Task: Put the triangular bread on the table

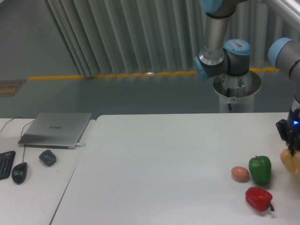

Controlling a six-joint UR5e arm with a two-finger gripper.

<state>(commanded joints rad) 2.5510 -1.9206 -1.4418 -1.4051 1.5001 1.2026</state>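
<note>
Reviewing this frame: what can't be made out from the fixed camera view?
- Triangular bread: cut off by the right frame edge; its full shape is unseen.
- Gripper: at the same edge, fingers too small and dark to tell their state.
- How far the bread is above the table: cannot tell.
- Keyboard: cut by the left edge.

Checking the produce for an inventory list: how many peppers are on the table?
2. The green pepper stands right of the brown egg; the red pepper lies just in front of it. None appear hidden.
</note>
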